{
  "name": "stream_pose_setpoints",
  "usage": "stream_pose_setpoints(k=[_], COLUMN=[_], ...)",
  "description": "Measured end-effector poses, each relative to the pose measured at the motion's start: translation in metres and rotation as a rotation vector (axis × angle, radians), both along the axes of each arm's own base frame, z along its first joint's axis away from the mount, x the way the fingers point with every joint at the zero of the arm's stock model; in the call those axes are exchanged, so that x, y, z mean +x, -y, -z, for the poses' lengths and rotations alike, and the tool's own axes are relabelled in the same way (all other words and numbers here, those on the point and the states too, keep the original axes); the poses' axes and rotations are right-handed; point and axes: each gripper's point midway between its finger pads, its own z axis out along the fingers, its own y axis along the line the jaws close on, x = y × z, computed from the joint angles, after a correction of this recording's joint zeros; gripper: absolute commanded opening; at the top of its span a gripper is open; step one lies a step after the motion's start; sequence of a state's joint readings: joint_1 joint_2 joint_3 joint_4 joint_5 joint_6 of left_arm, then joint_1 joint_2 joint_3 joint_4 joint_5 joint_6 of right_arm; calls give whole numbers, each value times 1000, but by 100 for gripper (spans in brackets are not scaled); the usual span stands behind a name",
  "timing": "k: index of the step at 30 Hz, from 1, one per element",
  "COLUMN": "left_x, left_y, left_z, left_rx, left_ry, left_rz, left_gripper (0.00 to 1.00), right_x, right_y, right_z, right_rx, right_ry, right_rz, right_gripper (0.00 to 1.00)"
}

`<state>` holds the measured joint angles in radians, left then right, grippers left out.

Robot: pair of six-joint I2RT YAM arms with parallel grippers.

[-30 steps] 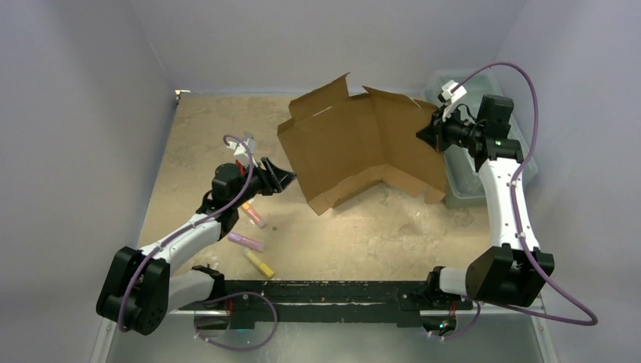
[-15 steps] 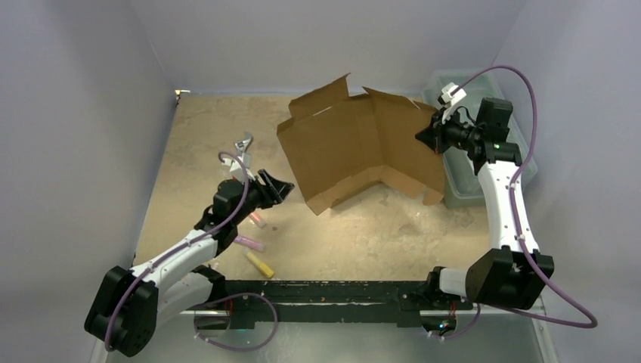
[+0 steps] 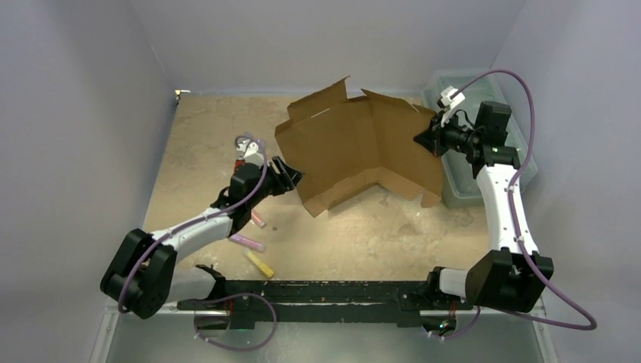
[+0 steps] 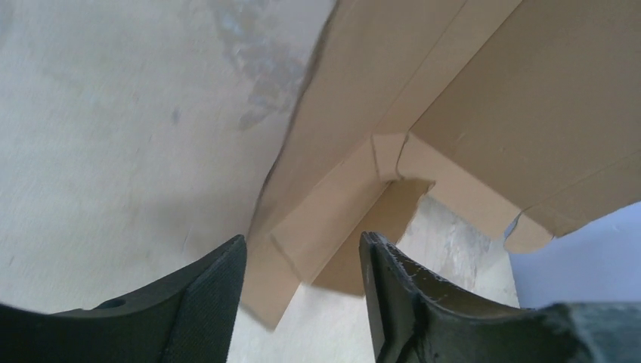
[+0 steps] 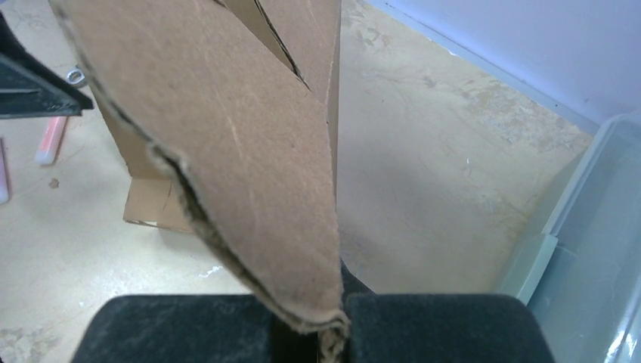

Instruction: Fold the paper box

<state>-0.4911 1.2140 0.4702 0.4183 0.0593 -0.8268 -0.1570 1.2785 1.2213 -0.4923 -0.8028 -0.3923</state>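
Our right jaws pinch the frayed edge of the brown paper box, tented near the sandy surface's far edge; left jaws gape empty by a creased flap.

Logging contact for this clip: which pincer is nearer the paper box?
Right. The right pincer is shut on the right edge of the paper box. The left pincer is open at its left edge, a flap corner between its fingers, not gripped.
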Motion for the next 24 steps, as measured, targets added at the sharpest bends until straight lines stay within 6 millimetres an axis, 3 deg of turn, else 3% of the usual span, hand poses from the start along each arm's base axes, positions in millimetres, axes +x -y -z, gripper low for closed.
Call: stream_pose_setpoints(k=[4, 8, 12, 17, 20, 24], left_x=[26, 39, 47, 48, 44, 33], left_y=[13, 15, 15, 16, 15, 13], left_z=[-18, -27, -42, -51, -51, -57], left_rx=[0, 39, 62, 70, 76, 75], left_ry=[34, 36, 57, 61, 51, 38], left_rz=[3, -9, -14, -8, 0, 21], left_gripper=[36, 16, 11, 14, 30, 41], right_x=[-2, -3, -5, -5, -5, -4], right_y=[-1, -2, -4, -5, -5, -7], right_z=[-3, -3, -2, 0, 3, 6], right_rx=[0, 3, 12, 14, 16, 36], right_ry=[13, 18, 15, 15, 10, 6], right_rz=[-3, -9, -22, -25, -25, -23], right_gripper=[0, 0, 0, 0, 0, 0])
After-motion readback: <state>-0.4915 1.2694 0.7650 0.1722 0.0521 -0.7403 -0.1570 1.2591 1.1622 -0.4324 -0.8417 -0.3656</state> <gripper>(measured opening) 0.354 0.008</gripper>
